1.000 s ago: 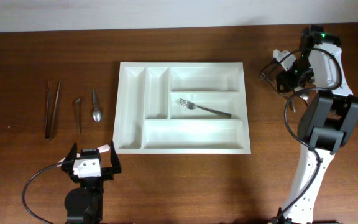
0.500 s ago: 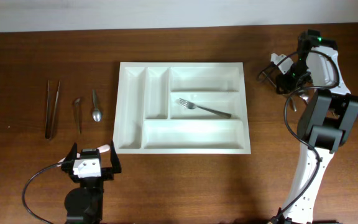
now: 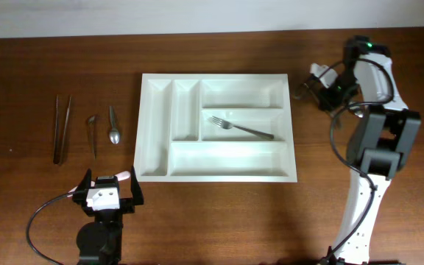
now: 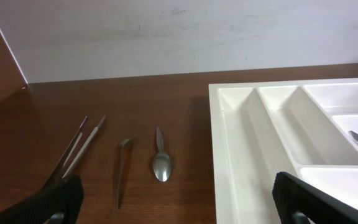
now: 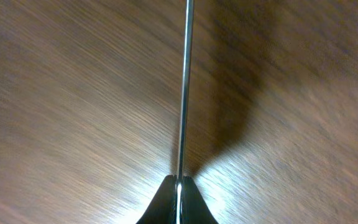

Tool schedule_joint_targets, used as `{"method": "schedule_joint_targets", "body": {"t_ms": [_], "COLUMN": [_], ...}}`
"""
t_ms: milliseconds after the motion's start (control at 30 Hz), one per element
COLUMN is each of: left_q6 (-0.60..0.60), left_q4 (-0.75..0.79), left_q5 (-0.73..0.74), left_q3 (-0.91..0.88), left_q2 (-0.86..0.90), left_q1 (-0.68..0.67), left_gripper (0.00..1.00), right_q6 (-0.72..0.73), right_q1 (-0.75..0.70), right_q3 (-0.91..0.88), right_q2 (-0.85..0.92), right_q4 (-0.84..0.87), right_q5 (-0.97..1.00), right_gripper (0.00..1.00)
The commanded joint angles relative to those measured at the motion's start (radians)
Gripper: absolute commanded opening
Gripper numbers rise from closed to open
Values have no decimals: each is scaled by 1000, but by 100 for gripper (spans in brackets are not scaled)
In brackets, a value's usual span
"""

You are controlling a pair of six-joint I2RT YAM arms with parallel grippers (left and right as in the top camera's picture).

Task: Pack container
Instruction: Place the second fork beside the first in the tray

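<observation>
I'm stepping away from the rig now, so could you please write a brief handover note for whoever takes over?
Left end effector: open, empty, parked by the front left corner of the tray.
Right end effector: shut on a thin metal utensil, beside the tray's far right corner.
Done: fork lies in the middle long compartment.
To do: place the held utensil, then the spoon, small bent utensil and tongs left of the tray.

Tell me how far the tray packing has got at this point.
Done: one fork lies in the cutlery tray's middle long compartment; the other four compartments are empty. In hand: the right gripper is shut on a thin metal utensil above the table, right of the tray. Left: a spoon, tweezers and a small bent utensil lie left of the tray; the left gripper is open.
</observation>
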Motion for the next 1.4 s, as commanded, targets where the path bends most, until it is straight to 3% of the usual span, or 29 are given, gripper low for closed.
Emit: {"method": "schedule_joint_targets", "body": {"t_ms": [0,233,367,733,1033,1067,1200,1367], "left_q6": [19,19,19,19,19,19,19,19], "left_q4": [2,1,1,1,1,1,1,1], "left_q5": [11,11,11,11,11,11,11,11], "left_q3": [-6,-6,-6,-6,-6,-6,-6,-6], "left_q2": [-6,-6,-6,-6,-6,-6,-6,-6], "left_q1": [6,6,6,6,6,6,6,6], "left_gripper": [99,99,99,99,99,99,99,99], "right_q6": [8,-2,-64,-137,-188,-188,-187,-106], "right_q1": [76,196,276,466,539,537,514,460], "right_q3": [146,387,414,350,58,40,23,97], "right_q2": [-25,-67,-67,-64,-63,-63,-63,-82], "right_q4": [-50,-206,-278,-296,-201,-189,-180,-192], "right_q5": [-51,-86,-97,-140,-83,-83,-84,-83], "right_gripper": [4,4,4,4,4,5,28,33]}}
